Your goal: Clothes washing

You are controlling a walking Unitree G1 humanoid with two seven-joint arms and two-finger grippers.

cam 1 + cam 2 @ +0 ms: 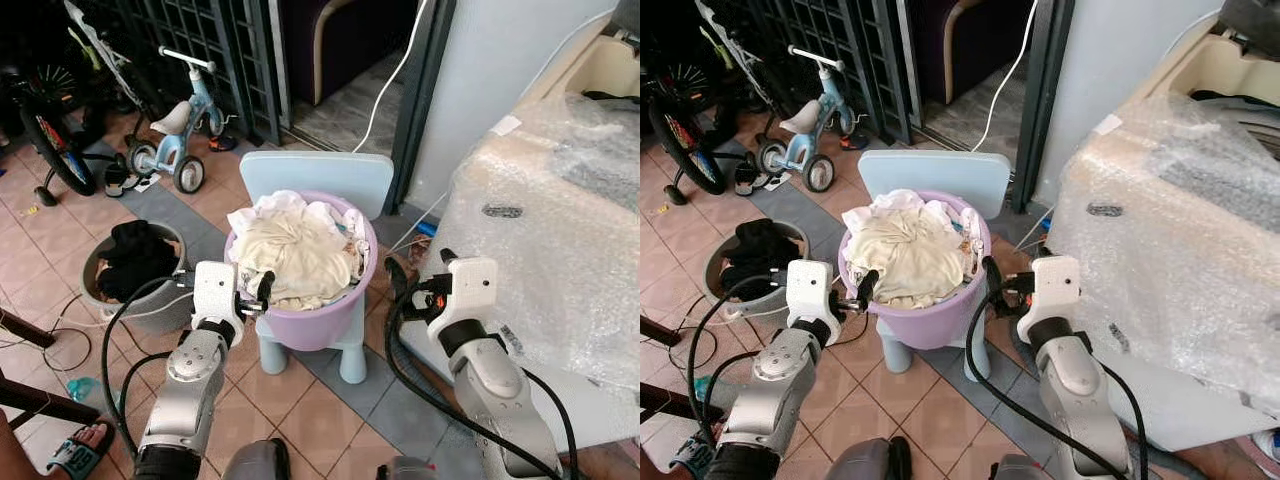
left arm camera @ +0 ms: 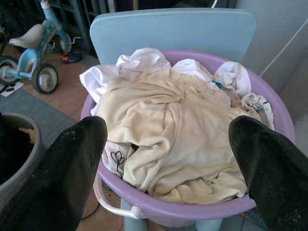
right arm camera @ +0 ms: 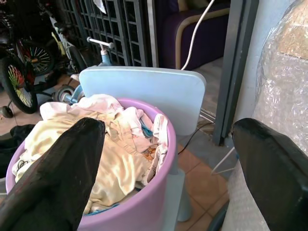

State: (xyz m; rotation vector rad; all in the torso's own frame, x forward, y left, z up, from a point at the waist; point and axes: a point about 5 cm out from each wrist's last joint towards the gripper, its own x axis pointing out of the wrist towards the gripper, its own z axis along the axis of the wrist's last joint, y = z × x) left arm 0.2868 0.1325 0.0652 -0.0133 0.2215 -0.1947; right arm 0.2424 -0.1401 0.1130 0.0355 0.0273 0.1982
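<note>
**Purple tub full of clothes**

The purple tub (image 1: 310, 320) sits on a little blue chair (image 1: 318, 180), piled with cream and white clothes (image 1: 295, 250). The left gripper (image 1: 258, 293) and right gripper (image 1: 405, 285) wait beside it, fingers wide apart, holding nothing.

head views downward, wrist views near basin (image 2: 192, 211)

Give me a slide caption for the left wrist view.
Open left gripper faces a purple tub heaped with cream and white laundry.
</note>
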